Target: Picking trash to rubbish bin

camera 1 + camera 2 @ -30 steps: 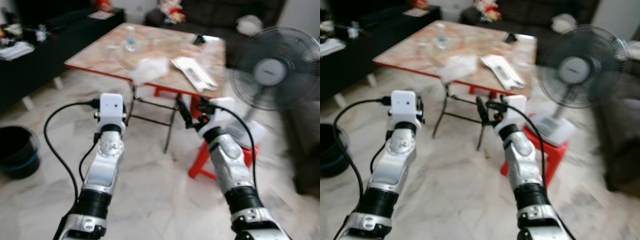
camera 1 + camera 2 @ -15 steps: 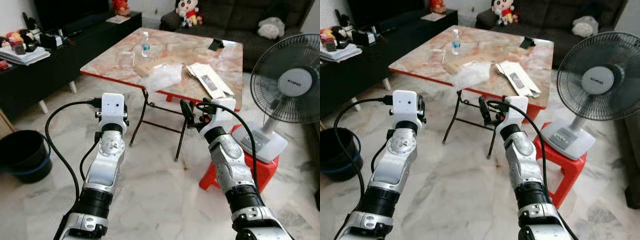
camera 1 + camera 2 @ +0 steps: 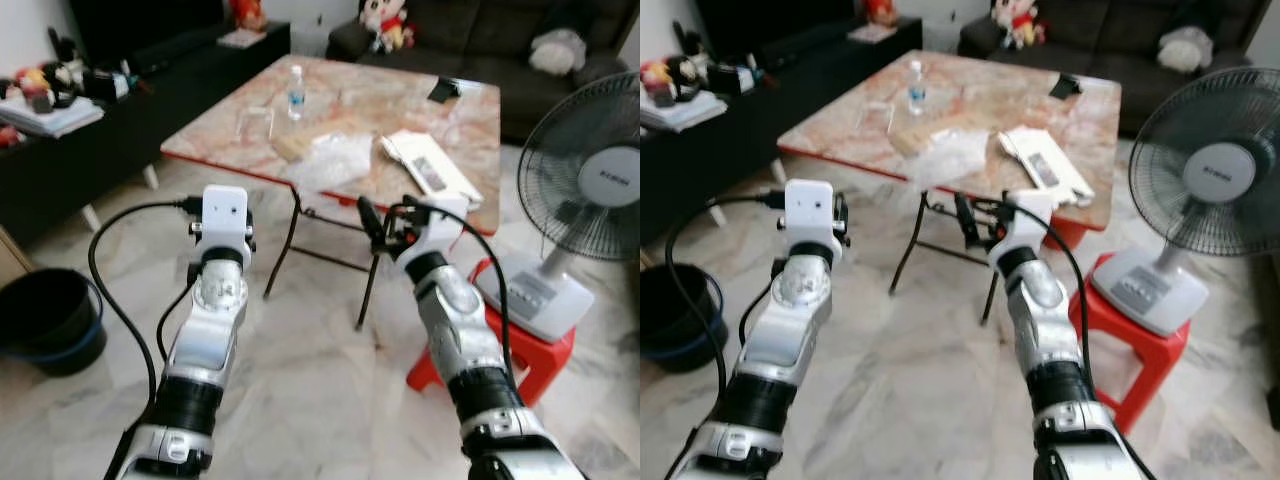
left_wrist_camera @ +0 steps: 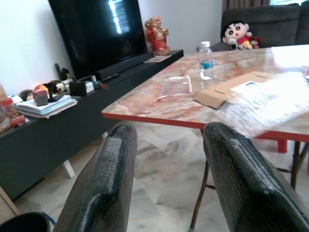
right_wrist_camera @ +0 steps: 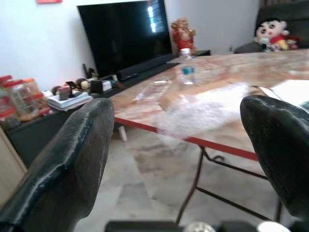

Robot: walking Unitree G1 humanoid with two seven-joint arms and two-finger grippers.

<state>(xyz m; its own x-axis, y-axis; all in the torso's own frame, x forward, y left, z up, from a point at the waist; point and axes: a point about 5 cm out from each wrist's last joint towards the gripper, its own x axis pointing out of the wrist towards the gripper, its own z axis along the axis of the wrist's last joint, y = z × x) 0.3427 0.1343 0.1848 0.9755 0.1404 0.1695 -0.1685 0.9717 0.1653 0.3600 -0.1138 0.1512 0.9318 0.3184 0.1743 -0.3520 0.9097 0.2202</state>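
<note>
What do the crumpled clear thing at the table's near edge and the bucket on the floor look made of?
The crumpled clear thing looks like thin plastic film, probably a bag: see-through, wrinkled, with whitish glints. The bucket looks like moulded black plastic with a dull sheen and a blue band low on its wall, though blur leaves this open.

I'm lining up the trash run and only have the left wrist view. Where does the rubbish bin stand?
Observer: The black rubbish bin stands at the robot's left, well short of the table.
Operator: Anything to avoid on the other side?
Observer: A standing fan sits on a red stool just right of the table.
Operator: Is the right gripper free?
Observer: Yes, the right gripper is open and empty, held up before the table's near edge.
</note>
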